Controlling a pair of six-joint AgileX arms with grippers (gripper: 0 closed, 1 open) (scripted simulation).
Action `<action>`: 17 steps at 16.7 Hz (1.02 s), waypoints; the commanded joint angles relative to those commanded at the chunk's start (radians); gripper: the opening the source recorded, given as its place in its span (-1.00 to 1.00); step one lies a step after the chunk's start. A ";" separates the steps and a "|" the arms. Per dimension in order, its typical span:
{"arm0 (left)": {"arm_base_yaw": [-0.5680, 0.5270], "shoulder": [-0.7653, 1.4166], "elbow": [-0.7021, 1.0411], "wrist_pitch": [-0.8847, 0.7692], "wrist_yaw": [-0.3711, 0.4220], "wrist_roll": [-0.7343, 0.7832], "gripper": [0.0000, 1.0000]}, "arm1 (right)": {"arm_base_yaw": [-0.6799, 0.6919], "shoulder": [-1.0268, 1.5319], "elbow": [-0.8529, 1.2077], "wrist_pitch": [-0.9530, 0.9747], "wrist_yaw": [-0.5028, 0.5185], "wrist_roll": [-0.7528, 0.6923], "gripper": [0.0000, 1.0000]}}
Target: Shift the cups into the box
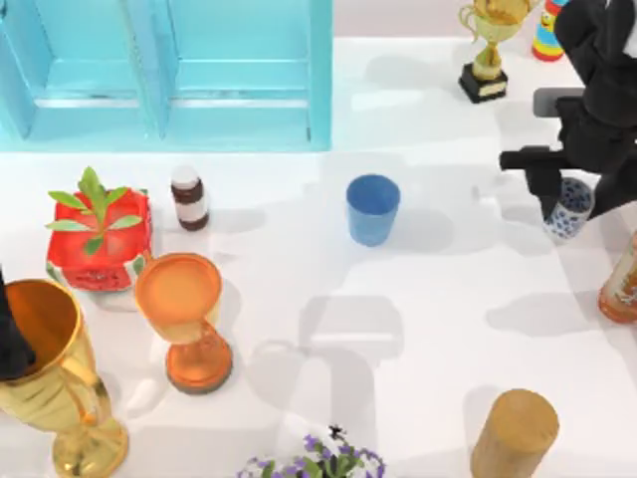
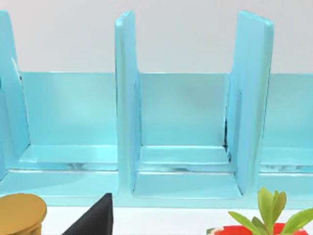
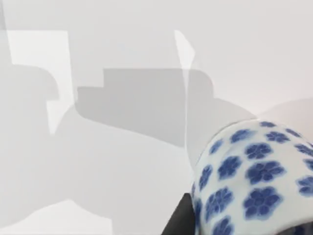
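The plain blue cup (image 1: 373,209) stands upright in the middle of the table, with neither gripper on it. At the right side, the white cup with blue flowers (image 1: 572,217) sits between the fingers of my right gripper (image 1: 567,197). In the right wrist view a dark finger (image 3: 180,221) presses against the flowered cup (image 3: 254,181), so the gripper is shut on it. Whether that cup rests on the table or hangs just above it I cannot tell. The turquoise box (image 1: 320,90) with its central divider (image 2: 126,103) lies at the far left. My left arm (image 1: 10,349) is parked at the left edge, gripper open.
A red box with leaves (image 1: 98,234), an orange goblet (image 1: 184,309) and a gold goblet (image 1: 50,368) crowd the left front. A small brown bottle (image 1: 189,197) stands near the box. A gold trophy (image 1: 488,45), a wooden cylinder (image 1: 513,433) and an orange bottle (image 1: 622,279) stand on the right.
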 joint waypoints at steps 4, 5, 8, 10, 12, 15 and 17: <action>0.000 0.000 0.000 0.000 0.000 0.000 1.00 | 0.005 0.002 0.002 -0.002 0.000 0.003 -1.00; 0.000 0.000 0.000 0.000 0.000 0.000 1.00 | 0.015 0.004 0.010 -0.010 0.002 0.007 -1.00; 0.000 0.000 0.000 0.000 0.000 0.000 1.00 | 0.054 -0.001 0.052 -0.063 0.011 0.018 -1.00; 0.000 0.000 0.000 0.000 0.000 0.000 1.00 | 0.053 -0.007 0.105 -0.118 0.015 0.002 -1.00; 0.000 0.000 0.000 0.000 0.000 0.000 1.00 | 0.019 -0.015 0.167 -0.182 0.013 -0.037 -1.00; 0.000 0.000 0.000 0.000 0.000 0.000 1.00 | -0.082 -0.031 0.251 -0.277 0.006 -0.124 -1.00; 0.000 0.000 0.000 0.000 0.000 0.000 1.00 | -0.170 -0.042 0.284 -0.326 0.002 -0.182 -1.00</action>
